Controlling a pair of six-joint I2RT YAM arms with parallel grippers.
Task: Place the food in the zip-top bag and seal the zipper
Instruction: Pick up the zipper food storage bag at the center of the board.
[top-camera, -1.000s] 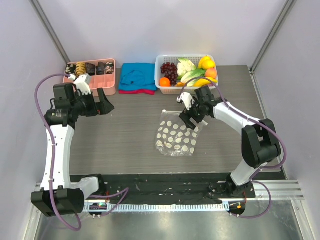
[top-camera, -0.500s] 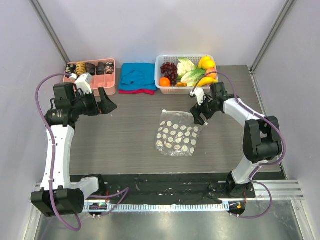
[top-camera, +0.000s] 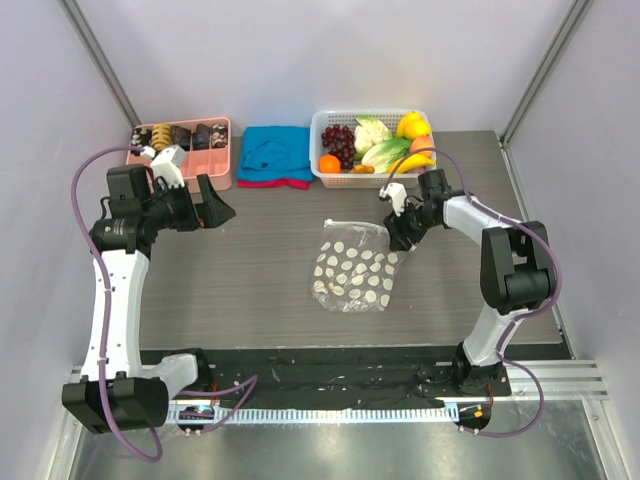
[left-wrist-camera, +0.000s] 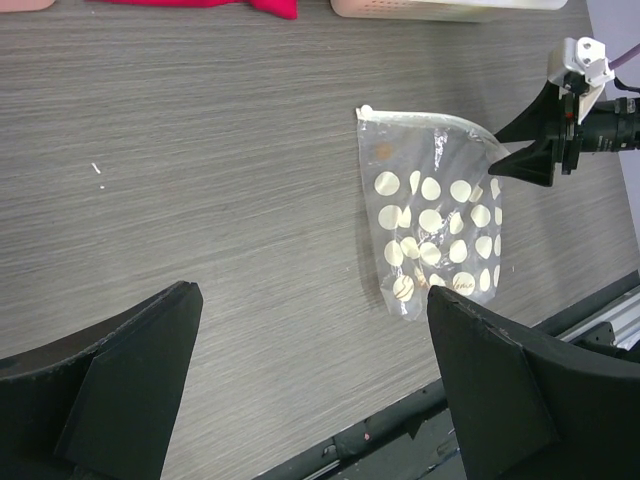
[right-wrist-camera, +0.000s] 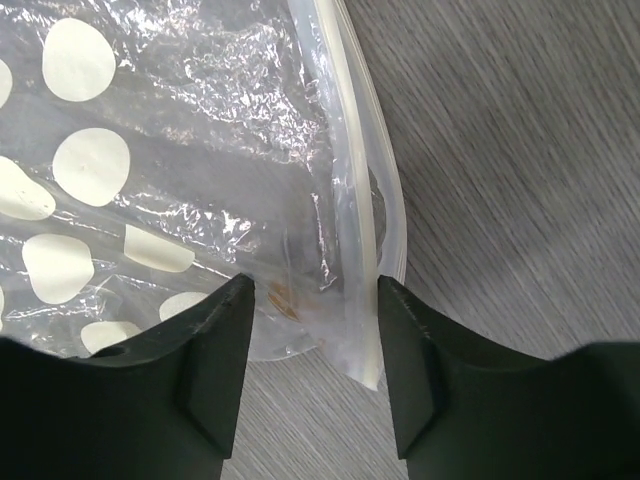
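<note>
We record the left gripper, fingers spread wide, above the table. The right gripper has its fingers half-spread astride the zipper corner of the zip-top bag; we cannot tell whether they pinch it.

Left arm: raised upright from its base, bent at the elbow. Left tool: angled downward, jaws spread wide. Right arm: folded back on itself. Right tool: angled downward, jaws set narrower, gap seen between.

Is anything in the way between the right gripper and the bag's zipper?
Nothing visible. The right gripper straddles the zip-top bag at its corner, jaws apart, with the zipper between them.
</note>
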